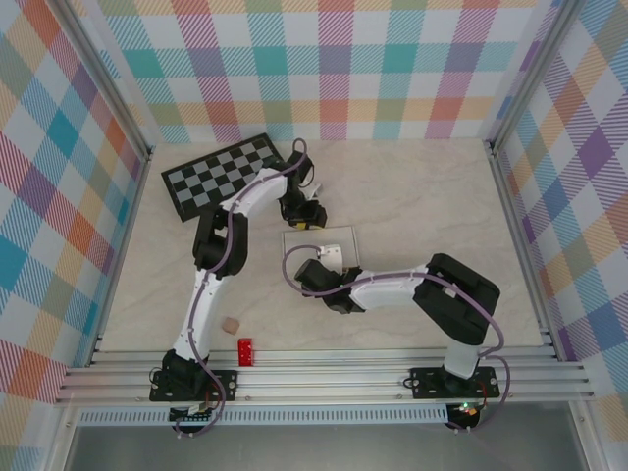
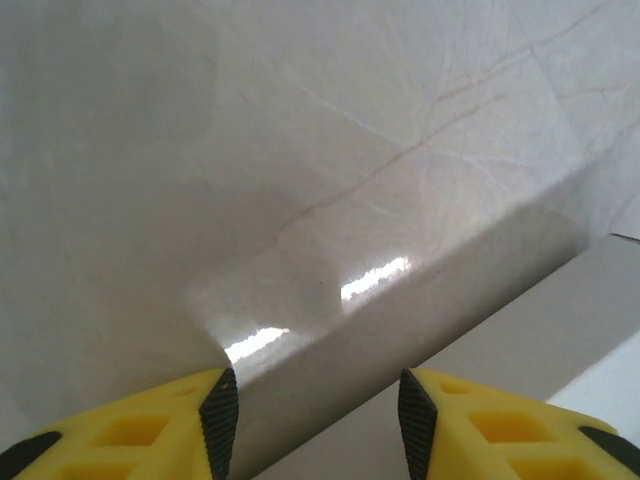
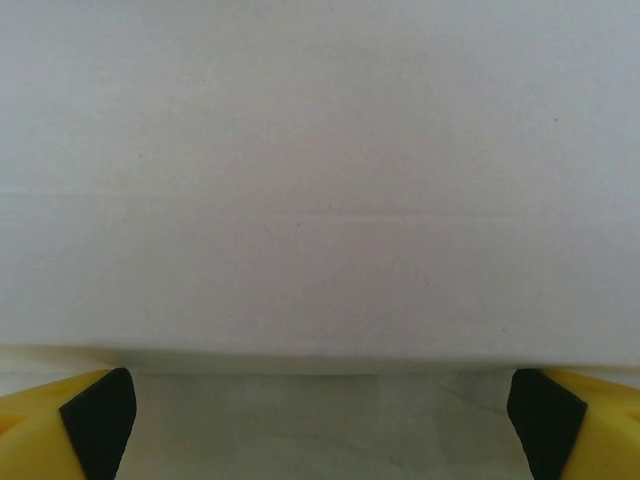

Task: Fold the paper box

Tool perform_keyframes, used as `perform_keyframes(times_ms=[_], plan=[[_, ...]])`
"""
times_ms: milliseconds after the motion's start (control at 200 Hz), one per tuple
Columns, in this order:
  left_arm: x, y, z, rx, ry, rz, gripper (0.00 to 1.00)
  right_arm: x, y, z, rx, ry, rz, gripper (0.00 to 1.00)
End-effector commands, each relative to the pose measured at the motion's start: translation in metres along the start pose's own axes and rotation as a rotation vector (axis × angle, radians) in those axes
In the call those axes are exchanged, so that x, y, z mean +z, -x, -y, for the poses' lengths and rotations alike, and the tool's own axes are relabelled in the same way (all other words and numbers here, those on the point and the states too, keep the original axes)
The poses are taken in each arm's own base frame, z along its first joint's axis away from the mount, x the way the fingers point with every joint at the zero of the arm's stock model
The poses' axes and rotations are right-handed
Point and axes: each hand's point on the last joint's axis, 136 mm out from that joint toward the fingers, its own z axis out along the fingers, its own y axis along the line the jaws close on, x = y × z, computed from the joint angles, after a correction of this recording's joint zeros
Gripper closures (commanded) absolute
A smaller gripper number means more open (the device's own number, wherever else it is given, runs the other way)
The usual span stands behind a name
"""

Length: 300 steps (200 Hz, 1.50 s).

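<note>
The paper box [image 1: 322,244] is a shallow white rectangle lying at the middle of the table. My left gripper [image 1: 305,219] hangs over its far edge. In the left wrist view the box's wall [image 2: 390,325] runs slantwise between the yellow fingers [image 2: 150,425], and the left gripper [image 2: 318,415] stands open astride it, its pads apart from each other. My right gripper [image 1: 330,271] sits low at the box's near side. In the right wrist view the white box face [image 3: 320,180] stands close ahead, and the right gripper [image 3: 320,420] is wide open, nothing between its pads [image 3: 100,415].
A black-and-grey checkerboard [image 1: 228,175] lies at the back left. A small tan cube [image 1: 230,324] and a red block [image 1: 245,350] rest near the front edge, by the left arm's base. Plaid walls enclose the marble table [image 1: 422,206] on three sides.
</note>
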Motion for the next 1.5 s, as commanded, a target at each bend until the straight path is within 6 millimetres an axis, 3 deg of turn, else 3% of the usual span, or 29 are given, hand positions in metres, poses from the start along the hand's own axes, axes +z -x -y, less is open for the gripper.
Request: perform_keyframes(times_ms=[0,240,400,510,600,640,650,660,675,790,890,910,1055,1200,1355,1495], plan=[[-0.017,-0.018,0.018,-0.025,-0.038,-0.085,0.47,-0.028,0.017,-0.008,0.009,0.058,0.043,0.00],[-0.067,0.020,0.012,-0.047,-0.061,0.069,0.40,-0.071,0.020,0.009,-0.024,0.069,0.032,0.00],[-0.099,0.024,0.015,-0.030,-0.047,0.139,0.40,-0.091,0.021,0.028,-0.060,0.070,0.040,0.00],[-0.137,0.023,0.017,0.033,-0.006,0.246,0.39,-0.107,0.042,0.042,-0.144,0.078,0.100,0.00],[-0.174,0.017,0.014,0.065,0.008,0.365,0.35,-0.115,0.071,0.063,-0.187,0.086,0.148,0.00],[-0.188,0.011,0.006,0.065,0.027,0.420,0.22,-0.119,0.085,0.075,-0.180,0.082,0.174,0.00],[-0.193,0.010,0.005,0.068,0.033,0.438,0.16,-0.119,0.088,0.078,-0.176,0.082,0.181,0.00],[-0.200,0.005,0.004,0.069,0.041,0.453,0.04,-0.120,0.092,0.081,-0.178,0.083,0.191,0.00],[-0.208,0.003,0.001,0.072,0.055,0.482,0.01,-0.121,0.097,0.085,-0.181,0.087,0.204,0.00],[-0.233,-0.023,-0.031,0.082,0.183,0.690,0.00,-0.116,0.130,0.126,-0.168,0.061,0.276,0.00],[-0.247,-0.054,-0.062,0.038,0.259,0.878,0.00,-0.098,0.143,0.165,-0.101,0.011,0.257,0.00],[-0.257,-0.055,-0.068,0.021,0.276,0.950,0.00,-0.094,0.145,0.174,-0.084,-0.004,0.254,0.00],[-0.250,-0.096,-0.143,-0.178,0.432,1.105,0.00,-0.067,0.150,0.229,0.033,-0.088,0.279,0.00],[-0.212,-0.134,-0.203,-0.327,0.494,1.122,0.00,-0.042,0.145,0.275,0.156,-0.120,0.294,0.00],[-0.189,-0.157,-0.226,-0.345,0.549,1.155,0.00,-0.020,0.135,0.305,0.212,-0.138,0.330,0.00],[-0.192,-0.142,-0.222,-0.263,0.540,1.196,0.00,-0.004,0.127,0.317,0.210,-0.147,0.341,0.00]])
